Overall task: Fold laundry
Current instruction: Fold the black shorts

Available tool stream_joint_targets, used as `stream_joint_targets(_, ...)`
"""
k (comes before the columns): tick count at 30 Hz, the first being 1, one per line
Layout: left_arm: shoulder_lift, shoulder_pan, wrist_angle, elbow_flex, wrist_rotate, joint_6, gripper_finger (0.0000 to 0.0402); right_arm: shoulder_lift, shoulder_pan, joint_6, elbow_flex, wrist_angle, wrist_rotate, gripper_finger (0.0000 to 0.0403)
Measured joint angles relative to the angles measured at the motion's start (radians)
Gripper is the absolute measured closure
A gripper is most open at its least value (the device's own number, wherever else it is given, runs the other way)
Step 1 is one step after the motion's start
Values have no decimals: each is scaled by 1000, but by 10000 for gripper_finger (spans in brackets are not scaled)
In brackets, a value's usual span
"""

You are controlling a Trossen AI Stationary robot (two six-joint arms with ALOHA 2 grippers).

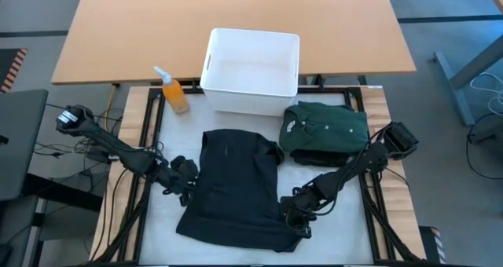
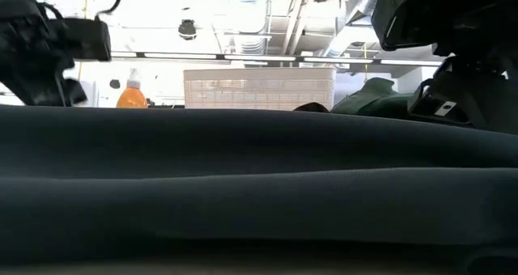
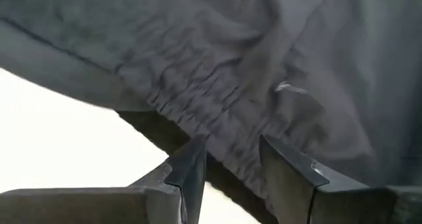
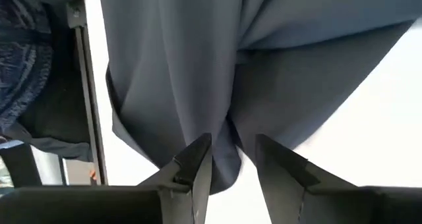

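The black trousers (image 1: 236,188) lie folded flat in the middle of the white table top. In the low view their cloth (image 2: 259,186) fills the foreground. My left gripper (image 1: 182,181) stands open at their left edge, its fingers on either side of the gathered elastic waistband (image 3: 217,112). My right gripper (image 1: 297,213) stands open at their near right edge, and a folded corner of the cloth (image 4: 227,155) reaches between its fingers. A dark green shirt (image 1: 326,129) lies folded at the far right. My left gripper (image 3: 231,168) slants down over the waistband's edge with a gap between its fingers; I cannot tell whether they touch the cloth. My right gripper (image 4: 231,158) slants down astride the folded corner, which lies on the table; I cannot tell whether either finger touches it.
A white plastic bin (image 1: 251,71) stands at the table's far edge, with an orange bottle (image 1: 174,94) to its left. Bare white table shows to the left of the trousers and to the right of them, nearer than the green shirt. A wooden desk (image 1: 118,31) lies beyond.
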Motion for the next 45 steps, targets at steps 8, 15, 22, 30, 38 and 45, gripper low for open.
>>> stream_joint_targets(8, -2, 127, 236, -136, 65, 58, 271, -1, -9, -107, 0, 0, 3, 261)
stream_joint_targets(15, -50, 309, 191, -34, -79, 381, 271, -2, -35, -154, 0, -36, 4, 261)
stream_joint_targets(22, 34, 704, 179, 124, 129, 738, 271, -2, -63, -189, 0, -36, 5, 261)
stream_joint_targets(30, 316, 991, 172, 249, 353, 960, 271, -2, -63, -141, 0, -33, 5, 261)
stream_joint_targets(38, 585, 1012, 159, 339, 298, 1086, 270, -2, -35, -141, 0, -37, 26, 261)
stream_joint_targets(45, 749, 1011, -2, 444, 306, 1126, 282, -2, -40, -158, 0, -53, 29, 261)
